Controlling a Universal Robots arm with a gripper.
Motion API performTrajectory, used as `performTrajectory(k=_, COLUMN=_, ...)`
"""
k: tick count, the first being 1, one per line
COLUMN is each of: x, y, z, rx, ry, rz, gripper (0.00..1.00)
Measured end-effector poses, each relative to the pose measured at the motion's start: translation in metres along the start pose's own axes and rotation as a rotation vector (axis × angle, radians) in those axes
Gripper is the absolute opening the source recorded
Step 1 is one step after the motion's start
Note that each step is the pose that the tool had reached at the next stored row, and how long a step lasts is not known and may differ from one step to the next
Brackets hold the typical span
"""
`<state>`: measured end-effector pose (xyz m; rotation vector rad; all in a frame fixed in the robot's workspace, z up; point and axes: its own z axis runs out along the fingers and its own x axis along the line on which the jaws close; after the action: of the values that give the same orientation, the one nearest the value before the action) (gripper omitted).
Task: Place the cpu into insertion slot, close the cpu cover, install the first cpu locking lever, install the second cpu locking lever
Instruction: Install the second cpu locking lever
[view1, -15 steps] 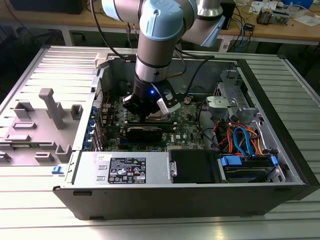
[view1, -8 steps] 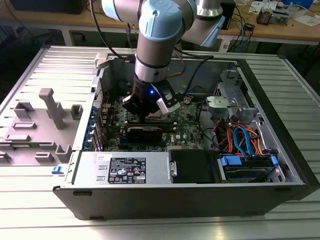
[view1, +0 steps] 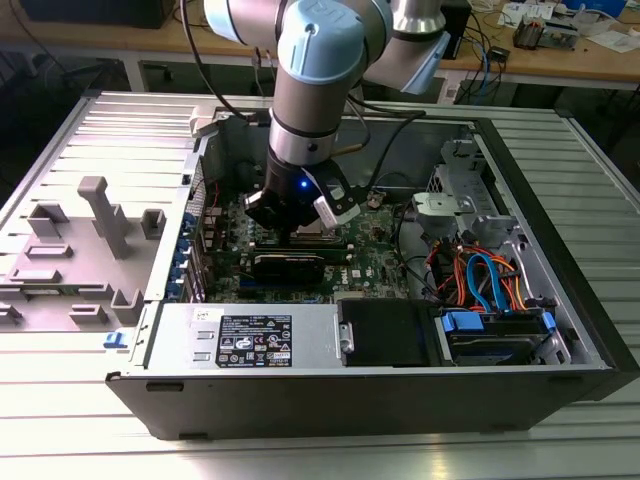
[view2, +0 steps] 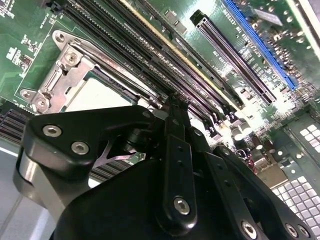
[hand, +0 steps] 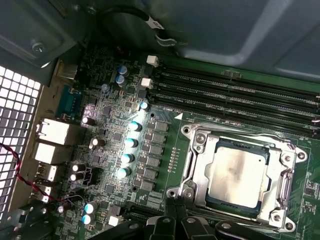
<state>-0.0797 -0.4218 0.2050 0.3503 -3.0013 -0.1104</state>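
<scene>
silver-grey cpu, green motherboard, black claw

cpu seated in insertion slot | cpu cover closed around it | green motherboard | memory slots beside socket

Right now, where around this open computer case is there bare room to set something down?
The ribbed metal table in front of the case is bare, and so is the strip beyond the case's right wall at the exterior view's right. Inside it is crowded: the gripper hangs low over the motherboard beside the cpu; cables pack the drive corner.
</scene>
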Motion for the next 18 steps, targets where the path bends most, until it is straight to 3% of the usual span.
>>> performTrajectory(k=6, x=-0.0004, y=0.0031, z=0.0034, rx=0.0022, ry=0.0018, rz=-0.019, gripper=0.11)
performTrajectory(k=9, x=-0.0003, y=0.0036, z=0.0035, rx=0.0273, ry=0.0079, rz=-0.020, gripper=0.11)
performTrajectory(k=18, x=0.0013, y=0.0050, z=-0.0115, rx=0.0265, ry=0.0088, rz=-0.024, gripper=0.11)
